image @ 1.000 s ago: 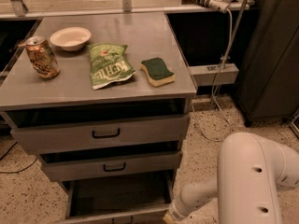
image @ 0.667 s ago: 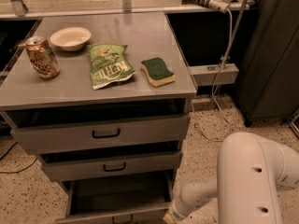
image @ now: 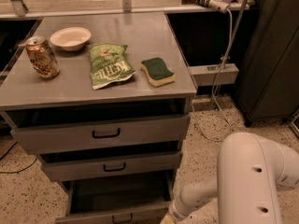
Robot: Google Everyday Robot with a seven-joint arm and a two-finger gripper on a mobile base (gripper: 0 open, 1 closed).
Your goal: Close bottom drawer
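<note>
The bottom drawer (image: 119, 215) is the lowest of three grey metal drawers in the cabinet. It is pulled well out, and its dark inside shows behind the shallow front panel with a small black loop handle. My white arm (image: 201, 195) reaches in from the lower right. My gripper (image: 166, 220) sits at the bottom edge of the view, by the right end of the drawer's front panel, and is mostly cut off. I cannot tell if it touches the panel.
The middle drawer (image: 112, 166) and top drawer (image: 103, 134) stand slightly out. On the cabinet top (image: 70, 85) are a soda can (image: 42, 57), a white bowl (image: 70, 38), a green chip bag (image: 108, 65) and a sponge (image: 158, 71). A dark cabinet (image: 271, 69) and cables (image: 219, 69) are to the right.
</note>
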